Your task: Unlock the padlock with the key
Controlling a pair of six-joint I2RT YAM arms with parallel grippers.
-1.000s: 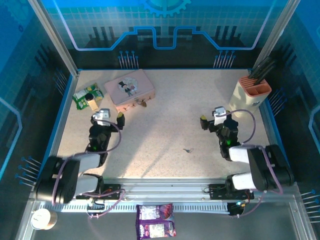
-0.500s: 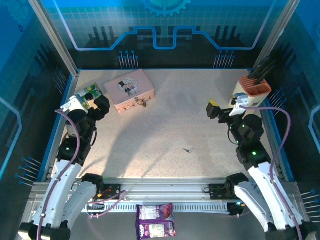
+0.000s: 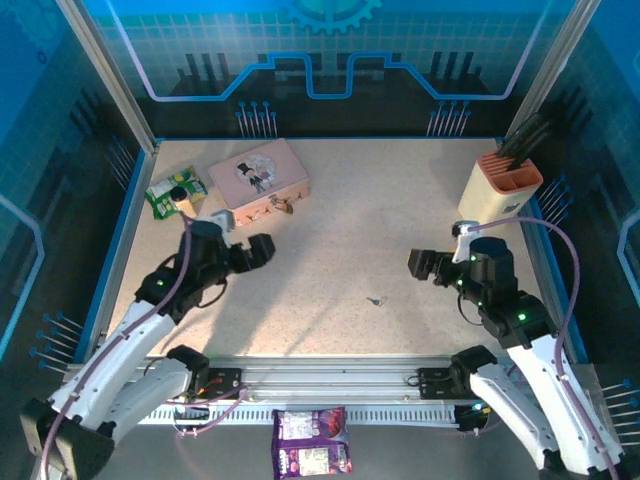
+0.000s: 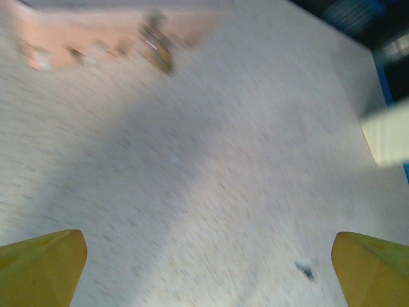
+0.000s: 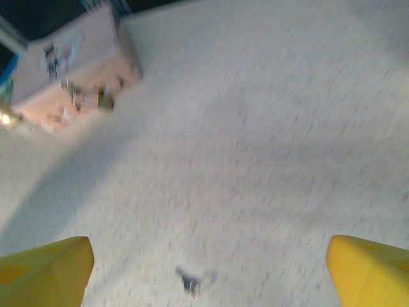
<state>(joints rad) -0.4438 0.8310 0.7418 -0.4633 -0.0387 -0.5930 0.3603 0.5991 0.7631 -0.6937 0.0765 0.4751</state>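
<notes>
Left fingers (image 3: 262,247) spread wide, gripping nothing, above the desk (image 3: 350,220) just in front of the pink tin (image 3: 258,178); padlock (image 3: 284,207) against the tin's near edge; key (image 3: 375,300) flat mid-desk, apart from both; right fingers (image 3: 418,264) likewise wide apart, empty.

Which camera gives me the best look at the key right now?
Right wrist: the key looks largest there, though blurred and low in frame. Top external shows it as a tiny speck; left wrist shows just a dark smudge.
</notes>
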